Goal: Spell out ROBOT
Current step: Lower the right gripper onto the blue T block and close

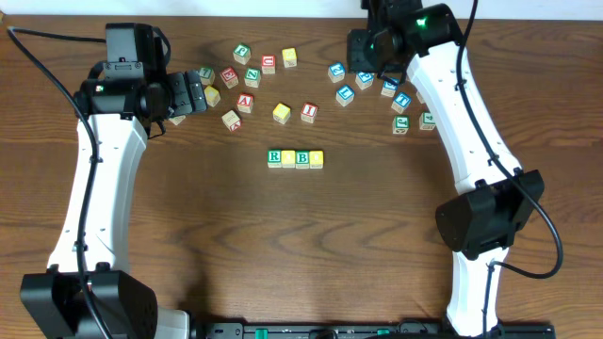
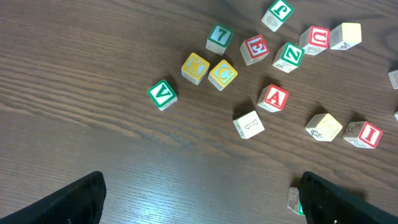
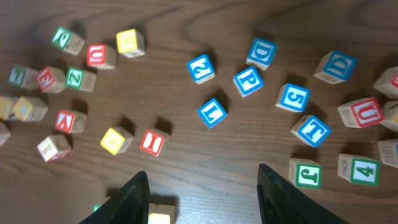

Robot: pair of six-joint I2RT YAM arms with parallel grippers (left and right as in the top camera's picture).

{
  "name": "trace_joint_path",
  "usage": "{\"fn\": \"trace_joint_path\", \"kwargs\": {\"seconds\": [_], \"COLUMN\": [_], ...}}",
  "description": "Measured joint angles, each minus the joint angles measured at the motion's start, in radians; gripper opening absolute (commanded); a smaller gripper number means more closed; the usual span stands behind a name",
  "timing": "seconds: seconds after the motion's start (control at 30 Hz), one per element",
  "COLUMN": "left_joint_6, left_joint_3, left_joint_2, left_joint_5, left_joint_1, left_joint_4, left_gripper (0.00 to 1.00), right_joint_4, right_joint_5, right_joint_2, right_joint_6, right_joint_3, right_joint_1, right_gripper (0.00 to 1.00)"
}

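Right claw (image 3: 200,186): jaws apart, nothing in them, hanging over the scatter. Left claw (image 2: 202,196): wide, empty, off to the left.

Row mid-desk reads R (image 1: 274,158), first yellow (image 1: 288,158), B (image 1: 302,158), end yellow (image 1: 317,158), all touching. Only the T is missing, I'd say.

T (image 3: 314,130) sits in the blue cluster on the right, skewed. The 5 (image 3: 292,97) is just beside its corner, with red U (image 3: 360,112) and green J (image 3: 306,173) near.

Risks:
- The fingers (image 3: 134,199) come down, catch the 5 and drag it along.
- A grip across corners instead of flats lets the cube twist or pop out.
- T set down unturned reads crooked.
- Pushing it against the end yellow shoves the row out of line.
- Several blue cubes look alike from above — easy to grab the wrong one.

Materials: small pale wooden cubes with crisp edges and smooth painted faces — likely slick under hard fingers and light enough to skid. Desk (image 1: 377,235) is dark wood-grain, flat, low friction by the look. Fingers are black and matte.
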Motion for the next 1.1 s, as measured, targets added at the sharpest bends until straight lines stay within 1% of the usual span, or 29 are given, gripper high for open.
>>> {"fn": "trace_joint_path", "kwargs": {"seconds": [0.13, 0.3, 0.57, 0.7, 0.87, 1.1], "left_joint_6": [0.000, 0.000, 0.000, 0.000, 0.000, 0.000], "left_joint_3": [0.000, 0.000, 0.000, 0.000, 0.000, 0.000], "left_joint_2": [0.000, 0.000, 0.000, 0.000, 0.000, 0.000], "left_joint_5": [0.000, 0.000, 0.000, 0.000, 0.000, 0.000], "left_joint_1": [0.000, 0.000, 0.000, 0.000, 0.000, 0.000], "left_joint_4": [0.000, 0.000, 0.000, 0.000, 0.000, 0.000], "left_gripper": [0.97, 0.97, 0.97, 0.97, 0.98, 0.97], "right_joint_4": [0.009, -0.042, -0.082, -0.077, -0.011, 0.111], "right_joint_5": [0.018, 0.064, 0.095, 0.097, 0.097, 0.105], "right_joint_2": [0.000, 0.000, 0.000, 0.000, 0.000, 0.000], "right_joint_6": [0.033, 0.104, 0.199, 0.232, 0.251, 0.264], "right_joint_3": [0.000, 0.000, -0.008, -0.051, -0.165, -0.290], "right_joint_1": [-0.001, -0.013, -0.098, -0.127, -0.132, -0.134], "right_gripper": [0.50, 0.49, 0.50, 0.49, 0.49, 0.56]}}
